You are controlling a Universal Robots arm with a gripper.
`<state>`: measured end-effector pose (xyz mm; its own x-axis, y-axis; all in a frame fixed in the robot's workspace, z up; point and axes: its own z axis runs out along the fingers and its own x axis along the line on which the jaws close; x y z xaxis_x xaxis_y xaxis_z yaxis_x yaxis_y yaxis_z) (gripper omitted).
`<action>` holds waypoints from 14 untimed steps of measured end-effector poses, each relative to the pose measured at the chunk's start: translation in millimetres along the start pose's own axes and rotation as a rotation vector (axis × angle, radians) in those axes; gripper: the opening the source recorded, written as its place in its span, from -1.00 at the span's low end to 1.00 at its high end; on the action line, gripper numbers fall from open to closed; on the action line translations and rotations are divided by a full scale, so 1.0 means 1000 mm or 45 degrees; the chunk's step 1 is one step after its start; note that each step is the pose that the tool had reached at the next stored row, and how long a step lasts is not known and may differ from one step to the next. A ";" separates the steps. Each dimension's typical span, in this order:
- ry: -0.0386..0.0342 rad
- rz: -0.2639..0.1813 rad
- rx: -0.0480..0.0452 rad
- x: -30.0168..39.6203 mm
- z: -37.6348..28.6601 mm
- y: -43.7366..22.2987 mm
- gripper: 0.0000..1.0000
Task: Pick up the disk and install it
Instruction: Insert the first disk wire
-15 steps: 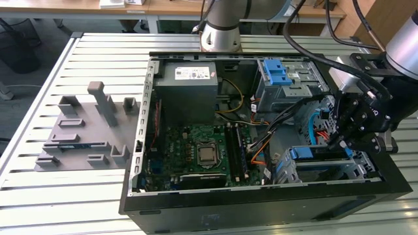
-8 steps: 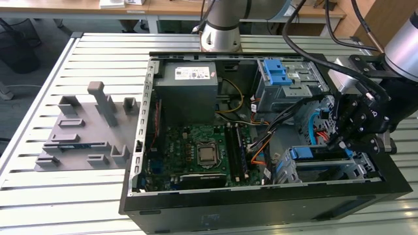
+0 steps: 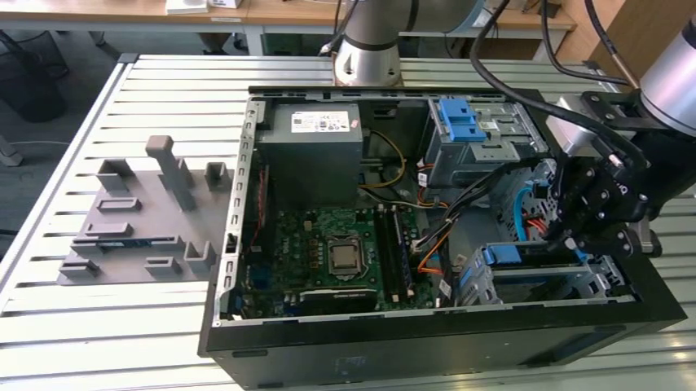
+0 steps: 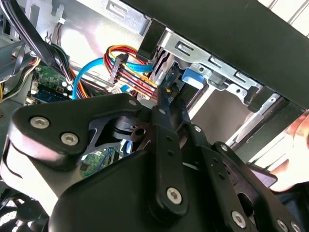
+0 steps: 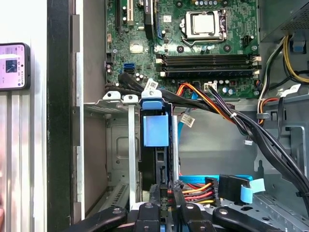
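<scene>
The disk stands on edge in the lower drive cage at the case's front corner, its blue rail tab facing the motherboard. In the exterior view its blue rail lies along the top of that cage. My gripper reaches down into the case at the exterior view's right, and its two black fingers are shut on the disk's thin near edge. The fingers hide the lower part of the disk.
A motherboard, a grey power supply and a blue-latched drive bay fill the open case. Orange, red and blue cables run close beside the fingers. A grey fixture sits on the slatted table. A hand and a phone are outside the case wall.
</scene>
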<state>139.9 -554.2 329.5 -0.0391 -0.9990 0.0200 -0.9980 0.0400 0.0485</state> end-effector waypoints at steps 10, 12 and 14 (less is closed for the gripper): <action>-0.0001 0.000 0.000 0.0002 -0.0119 0.0006 -0.55; 0.0000 0.000 0.000 0.0001 -0.0120 0.0006 -0.67; 0.0002 0.000 0.000 0.0001 -0.0122 0.0006 -0.79</action>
<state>139.9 -554.1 341.7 -0.0390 -0.9990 0.0202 -0.9980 0.0400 0.0485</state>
